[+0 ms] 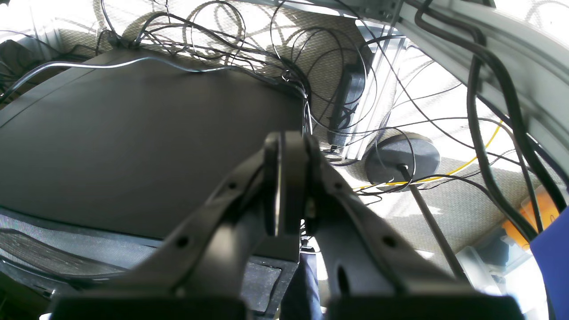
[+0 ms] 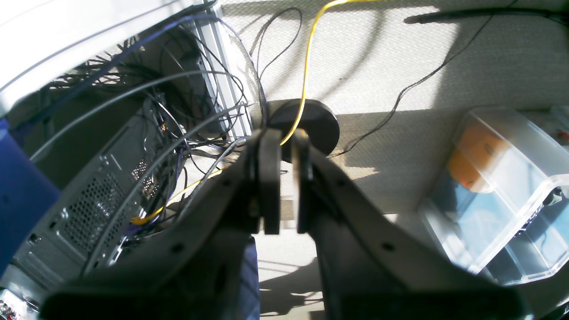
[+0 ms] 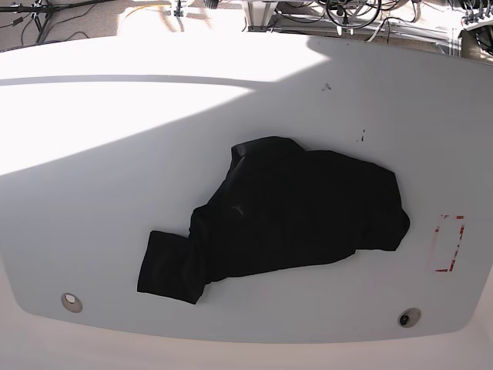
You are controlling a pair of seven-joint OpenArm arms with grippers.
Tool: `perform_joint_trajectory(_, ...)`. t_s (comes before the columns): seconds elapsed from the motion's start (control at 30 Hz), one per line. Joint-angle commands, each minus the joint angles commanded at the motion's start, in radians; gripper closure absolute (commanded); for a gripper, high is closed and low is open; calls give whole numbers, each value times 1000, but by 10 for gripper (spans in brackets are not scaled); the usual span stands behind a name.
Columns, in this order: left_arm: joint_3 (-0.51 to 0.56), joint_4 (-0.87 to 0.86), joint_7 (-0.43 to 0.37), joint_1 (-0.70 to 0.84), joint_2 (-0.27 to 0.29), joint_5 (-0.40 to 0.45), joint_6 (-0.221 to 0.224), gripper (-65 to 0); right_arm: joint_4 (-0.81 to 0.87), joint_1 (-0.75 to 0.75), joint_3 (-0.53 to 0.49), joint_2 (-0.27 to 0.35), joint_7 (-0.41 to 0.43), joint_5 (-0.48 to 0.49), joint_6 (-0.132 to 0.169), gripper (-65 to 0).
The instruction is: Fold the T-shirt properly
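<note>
The black T-shirt (image 3: 293, 216) lies crumpled on the white table (image 3: 115, 154), right of the middle, with one bunched end reaching toward the front left. No arm or gripper shows in the base view. In the left wrist view my left gripper (image 1: 291, 186) is shut and empty, away from the table top and facing the floor and cables. In the right wrist view my right gripper (image 2: 286, 178) is shut to a thin slit and holds nothing, also over the floor. The shirt shows in neither wrist view.
A red rectangle mark (image 3: 448, 243) is on the table at the right, and round fittings (image 3: 71, 301) (image 3: 407, 317) sit near the front edge. Below are tangled cables, a computer case (image 2: 89, 213), a clear bin (image 2: 502, 186) and a round stand base (image 1: 402, 158).
</note>
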Motion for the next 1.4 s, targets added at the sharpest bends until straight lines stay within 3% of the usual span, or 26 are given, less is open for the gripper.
perform_joint_trajectory(0.33, 0, 161, 0, 97, 0, 3, 0, -6, 144, -55, 2, 0, -8, -91, 0, -48)
perform_joint_trajectory(1.4, 0, 138, 6, 123, -2, 5, 0, -7, 146, -77, 3, 0, -21, -94, -2, -48)
